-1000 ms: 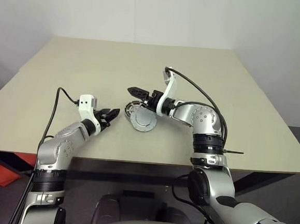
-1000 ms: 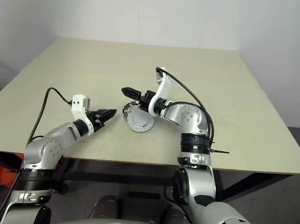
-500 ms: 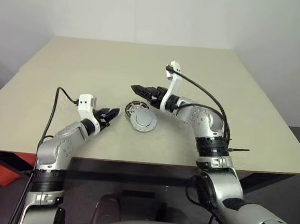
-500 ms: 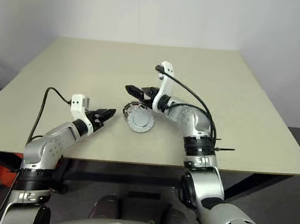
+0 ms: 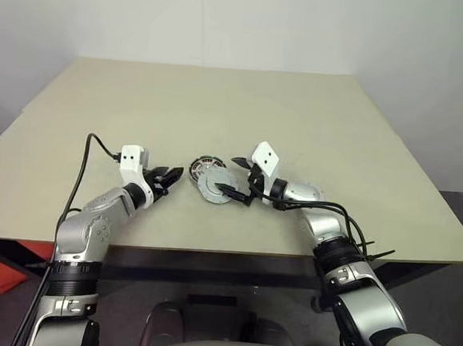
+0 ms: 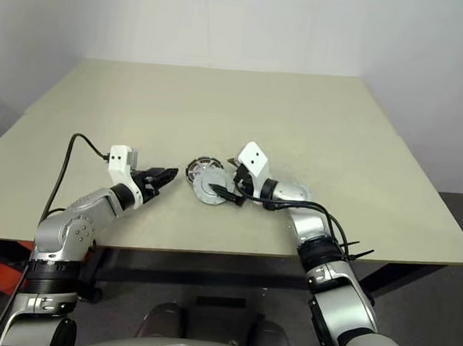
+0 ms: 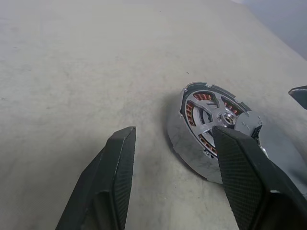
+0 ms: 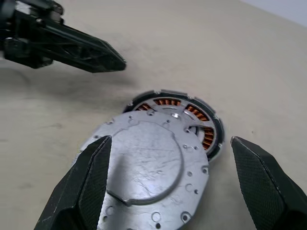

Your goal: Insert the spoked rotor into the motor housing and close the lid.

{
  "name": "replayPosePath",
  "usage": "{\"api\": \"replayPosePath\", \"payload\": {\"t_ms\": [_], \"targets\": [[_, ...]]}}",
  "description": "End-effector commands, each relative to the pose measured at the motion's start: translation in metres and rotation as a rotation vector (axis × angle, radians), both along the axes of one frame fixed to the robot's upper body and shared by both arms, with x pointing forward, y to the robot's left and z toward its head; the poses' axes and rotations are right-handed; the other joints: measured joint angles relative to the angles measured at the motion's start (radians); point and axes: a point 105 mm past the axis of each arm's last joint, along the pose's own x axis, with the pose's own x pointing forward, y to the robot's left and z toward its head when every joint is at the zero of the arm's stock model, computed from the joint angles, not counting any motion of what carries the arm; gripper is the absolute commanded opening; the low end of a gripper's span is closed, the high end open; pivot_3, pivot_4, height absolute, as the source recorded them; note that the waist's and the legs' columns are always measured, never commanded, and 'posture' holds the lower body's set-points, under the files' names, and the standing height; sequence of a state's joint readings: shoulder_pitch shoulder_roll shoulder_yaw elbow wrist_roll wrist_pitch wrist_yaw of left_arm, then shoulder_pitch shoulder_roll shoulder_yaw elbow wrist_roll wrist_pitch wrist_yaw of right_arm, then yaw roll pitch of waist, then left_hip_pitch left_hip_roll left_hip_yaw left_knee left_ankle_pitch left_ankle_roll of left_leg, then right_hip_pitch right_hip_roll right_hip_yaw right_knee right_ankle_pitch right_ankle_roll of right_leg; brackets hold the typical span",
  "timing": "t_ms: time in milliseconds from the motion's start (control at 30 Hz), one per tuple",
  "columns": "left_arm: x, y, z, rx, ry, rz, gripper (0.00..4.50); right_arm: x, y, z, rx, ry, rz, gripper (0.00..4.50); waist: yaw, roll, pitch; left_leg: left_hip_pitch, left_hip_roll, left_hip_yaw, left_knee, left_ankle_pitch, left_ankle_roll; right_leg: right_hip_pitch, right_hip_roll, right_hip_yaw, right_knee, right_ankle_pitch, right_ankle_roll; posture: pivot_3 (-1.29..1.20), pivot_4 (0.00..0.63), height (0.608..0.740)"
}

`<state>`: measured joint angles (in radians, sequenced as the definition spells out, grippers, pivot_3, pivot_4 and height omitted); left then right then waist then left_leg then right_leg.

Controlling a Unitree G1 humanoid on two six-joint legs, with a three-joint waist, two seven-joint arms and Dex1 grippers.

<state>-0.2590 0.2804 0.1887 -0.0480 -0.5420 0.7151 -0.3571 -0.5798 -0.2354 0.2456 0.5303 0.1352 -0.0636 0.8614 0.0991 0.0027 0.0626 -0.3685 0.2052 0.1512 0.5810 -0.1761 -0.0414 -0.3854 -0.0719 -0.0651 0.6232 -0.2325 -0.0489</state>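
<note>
The housing [image 8: 178,125] sits mid-table [image 5: 220,108] with the rotor [image 7: 209,115] inside. The lid [image 8: 146,171] leans over its near edge. The right gripper [image 5: 233,178] straddles the lid, jaws wide; the left gripper [image 5: 171,176] hovers beside, parted and empty.

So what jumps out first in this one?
The lid at the table's near middle, lying half over the housing, whose copper windings and rotor spokes show past its edge. The right gripper is open around the lid; the left gripper points at the housing from the other side.
</note>
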Motion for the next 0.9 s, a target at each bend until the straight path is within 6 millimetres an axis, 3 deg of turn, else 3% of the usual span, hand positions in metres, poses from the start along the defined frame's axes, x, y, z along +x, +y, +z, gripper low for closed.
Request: {"api": "replayPosePath", "payload": {"t_ms": [33, 900], "targets": [[0.002, 0.000, 0.013, 0.021, -0.058, -0.007, 2.71, -0.002, 0.002, 0.013, 0.041, -0.042, 0.017, 4.47, 0.000, 0.000, 0.000, 0.000, 0.000, 0.000, 0.000, 0.000, 0.000, 0.000, 0.000, 0.000, 0.000, 0.000, 0.000, 0.00, 0.000, 0.740], [0.001, 0.006, 0.011, 0.041, -0.046, 0.010, 2.71, -0.005, 0.016, -0.013, -0.009, -0.021, 0.024, 4.47, -0.003, 0.000, 0.000, 0.000, 0.000, 0.000, 0.000, 0.000, 0.002, 0.000, 0.000, 0.000, 0.000, 0.000, 0.000, 0.00, 0.000, 0.740]]}}
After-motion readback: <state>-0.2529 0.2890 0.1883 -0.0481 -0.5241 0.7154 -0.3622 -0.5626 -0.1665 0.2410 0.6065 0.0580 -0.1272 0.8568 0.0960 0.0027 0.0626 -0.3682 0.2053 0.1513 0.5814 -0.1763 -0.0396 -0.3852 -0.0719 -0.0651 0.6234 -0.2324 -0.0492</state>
